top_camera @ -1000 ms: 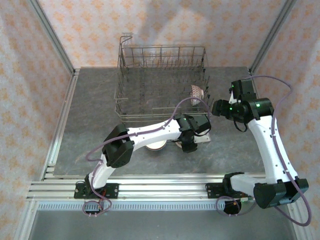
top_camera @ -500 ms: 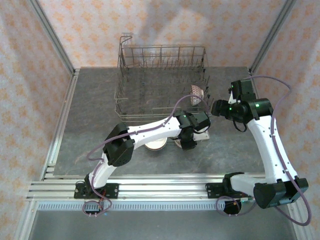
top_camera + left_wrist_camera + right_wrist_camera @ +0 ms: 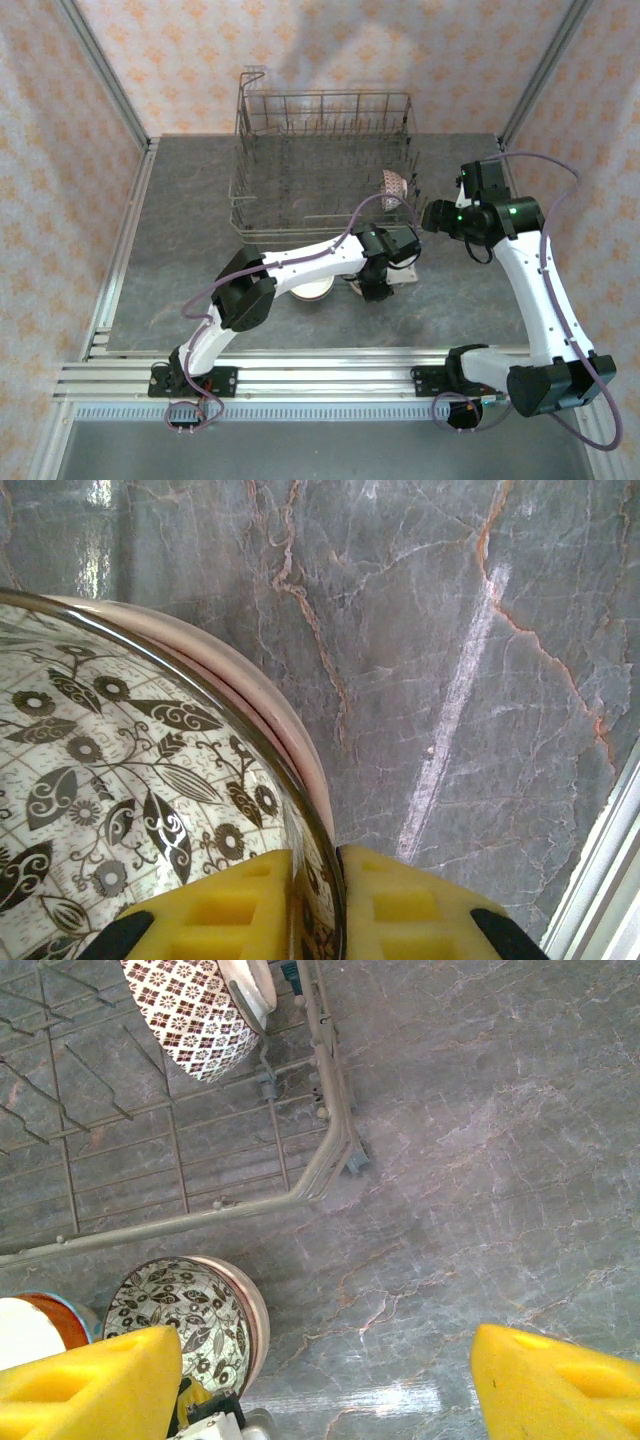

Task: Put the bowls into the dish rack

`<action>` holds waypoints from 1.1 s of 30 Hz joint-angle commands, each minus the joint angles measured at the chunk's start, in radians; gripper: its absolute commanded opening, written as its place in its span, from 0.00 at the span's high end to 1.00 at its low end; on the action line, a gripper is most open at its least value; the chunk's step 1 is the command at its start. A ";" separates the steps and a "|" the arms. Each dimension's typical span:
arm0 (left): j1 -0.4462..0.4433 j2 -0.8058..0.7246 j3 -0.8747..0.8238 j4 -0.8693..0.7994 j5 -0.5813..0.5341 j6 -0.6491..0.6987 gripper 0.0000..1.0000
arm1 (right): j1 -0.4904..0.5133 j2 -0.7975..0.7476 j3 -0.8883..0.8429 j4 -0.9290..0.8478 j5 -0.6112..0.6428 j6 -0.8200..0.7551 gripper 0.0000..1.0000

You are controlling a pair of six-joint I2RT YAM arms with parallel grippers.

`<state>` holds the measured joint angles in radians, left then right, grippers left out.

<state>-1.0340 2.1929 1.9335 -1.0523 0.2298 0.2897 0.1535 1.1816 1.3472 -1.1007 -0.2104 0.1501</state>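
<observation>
The leaf-patterned bowl (image 3: pixel 120 780) is clamped at its rim by the left gripper (image 3: pixel 316 875). The right gripper (image 3: pixel 325 1360) is held spread.

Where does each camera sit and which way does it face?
Top external: above and behind the arms, looking down on the table and dish rack; the left arm and right arm show, bases at the bottom.
Left wrist: on that wrist, looking down at the leaf-patterned bowl; the left gripper pinches its rim.
Right wrist: on that wrist, looking down at the rack's corner and the diamond-patterned bowl in it; the right gripper stands open.
Shared: both wrist views show the leaf-patterned bowl.
</observation>
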 commanded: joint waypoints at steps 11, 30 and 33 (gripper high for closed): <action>0.005 0.002 0.029 -0.052 0.008 0.032 0.91 | -0.005 0.032 -0.020 0.027 0.003 0.004 0.24; 0.002 -0.034 0.041 -0.056 -0.045 0.057 0.99 | -0.006 0.035 -0.025 0.047 0.020 0.006 0.23; 0.002 -0.051 0.045 -0.056 -0.052 0.060 1.00 | -0.018 0.033 -0.020 0.053 0.008 0.013 0.23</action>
<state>-1.0344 2.1849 1.9568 -1.0595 0.2188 0.3264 0.1490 1.2160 1.3312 -1.0645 -0.2104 0.1505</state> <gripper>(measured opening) 0.058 0.768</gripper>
